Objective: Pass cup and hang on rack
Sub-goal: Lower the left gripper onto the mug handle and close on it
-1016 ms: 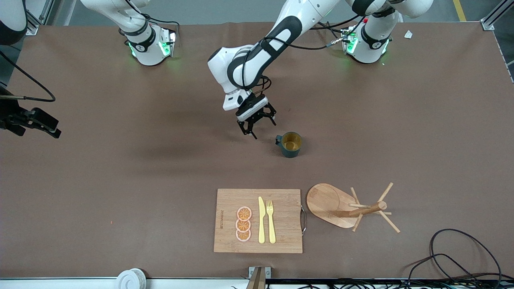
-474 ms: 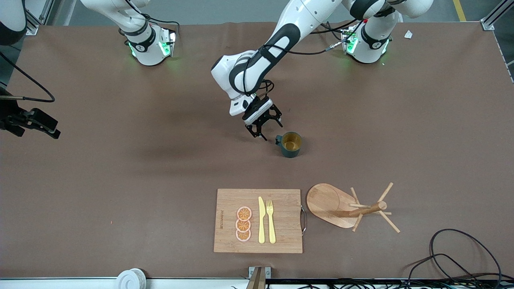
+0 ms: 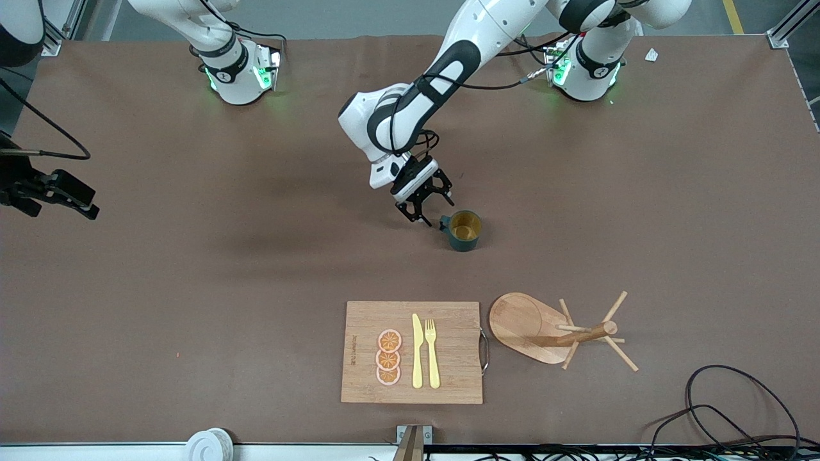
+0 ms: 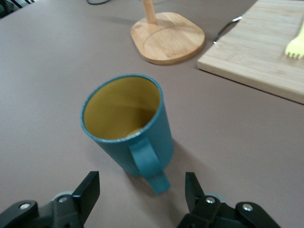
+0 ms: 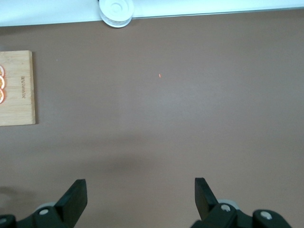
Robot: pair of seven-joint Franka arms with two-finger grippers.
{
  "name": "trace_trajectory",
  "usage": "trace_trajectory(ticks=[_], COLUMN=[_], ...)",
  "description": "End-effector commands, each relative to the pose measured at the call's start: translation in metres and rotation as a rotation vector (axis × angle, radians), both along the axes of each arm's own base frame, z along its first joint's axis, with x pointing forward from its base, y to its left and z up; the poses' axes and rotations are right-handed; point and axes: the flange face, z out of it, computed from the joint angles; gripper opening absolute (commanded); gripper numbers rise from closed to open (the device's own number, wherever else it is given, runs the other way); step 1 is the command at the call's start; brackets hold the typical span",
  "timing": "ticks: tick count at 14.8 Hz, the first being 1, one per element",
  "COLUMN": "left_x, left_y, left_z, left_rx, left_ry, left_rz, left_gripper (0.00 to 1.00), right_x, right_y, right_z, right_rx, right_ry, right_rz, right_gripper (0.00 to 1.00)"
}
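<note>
The dark teal cup (image 3: 462, 230) stands upright on the brown table, its mustard inside showing and its handle (image 3: 444, 223) turned toward my left gripper (image 3: 427, 215). In the left wrist view the handle (image 4: 149, 164) sits between the two black fingers (image 4: 90, 187) of my left gripper (image 4: 142, 184), which is open with a gap on each side. The wooden rack (image 3: 525, 325) stands nearer the front camera than the cup, its oval base (image 4: 167, 38) bare. My right gripper (image 3: 67, 198) waits open (image 5: 140, 194) over bare table at the right arm's end.
A bamboo cutting board (image 3: 448, 320) beside the rack carries a yellow knife (image 3: 417, 351), a fork (image 3: 432, 352) and orange slices (image 3: 389, 357). A white round object (image 3: 208, 444) sits at the table's front edge. Black cables (image 3: 737, 410) lie at the left arm's end.
My left gripper has come down and moved toward the cup until its fingers straddle the handle, and its jaws have narrowed somewhat. The cup and the right arm have not moved.
</note>
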Motion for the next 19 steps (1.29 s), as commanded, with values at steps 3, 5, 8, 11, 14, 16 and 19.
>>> trace_trajectory(ticks=[3,5,8,11,14,16,19], left_x=[-0.001,-0.002,0.0,0.011,0.035,0.055,0.093], left_y=[0.009,0.008,0.007,0.001,0.008,0.007,0.024], left_z=[-0.018,-0.019,-0.014,0.004,0.037,0.073,0.158], left_rx=[0.052,0.048,0.041,0.015,0.003,-0.067,-0.21], left_ry=[-0.004,-0.007,-0.009,-0.02,-0.004,-0.008,0.088], left_rz=[0.037,0.045,0.044,0.044,0.036,0.077,0.127], left_gripper=[0.68,0.58,0.25,0.01,0.0,0.0,0.01], right_x=[-0.002,-0.001,-0.002,-0.001,-0.001,-0.001,-0.001], right_y=[-0.003,-0.003,-0.006,-0.006,-0.006,-0.006,-0.006], right_z=[0.009,0.018,0.02,0.02,0.02,0.021,0.021], right_rx=[-0.025,-0.026,-0.025,-0.025,-0.012,-0.011,-0.011], right_ry=[0.002,-0.015,-0.017,-0.02,-0.02,-0.022,-0.022], right_rz=[-0.005,-0.008,-0.011,-0.011,-0.012,-0.014,-0.014], right_gripper=[1.0,1.0,1.0,1.0,1.0,1.0,1.0])
